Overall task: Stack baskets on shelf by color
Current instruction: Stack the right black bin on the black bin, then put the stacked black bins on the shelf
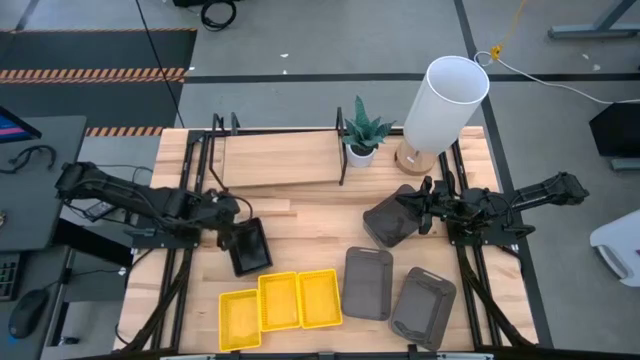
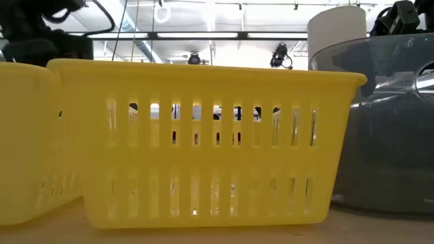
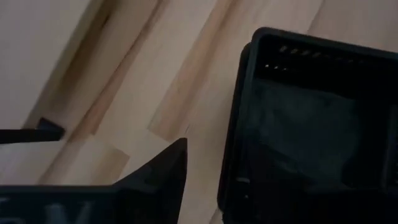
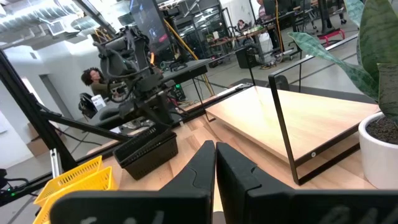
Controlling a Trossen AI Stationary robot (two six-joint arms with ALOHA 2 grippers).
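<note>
In the high view three yellow baskets sit side by side near the table's near edge. Two dark grey baskets lie flat to their right. A third grey basket stands tilted at my right gripper, whose fingers are shut. A black basket rests on the table left of centre. My left gripper is open over its far-left corner. The shelf lies along the far edge with nothing on it. The low view is filled by a yellow basket. My left gripper stands astride the black basket's side wall. The finger that shows is outside it, with a strip of table between them. The other finger is hidden, so I cannot tell whether it touches. My right gripper comes level from the table's right at the tilted grey basket's right-hand rim. The gripper itself hides the place of contact, and its wrist view shows only shut fingers. The basket leans down toward the table's left.
A white pot with a green plant stands at the shelf's right end rail. Right of it a tall white cylinder leans on a round wooden base. People show in the room beyond. Bare tabletop lies between shelf and baskets.
</note>
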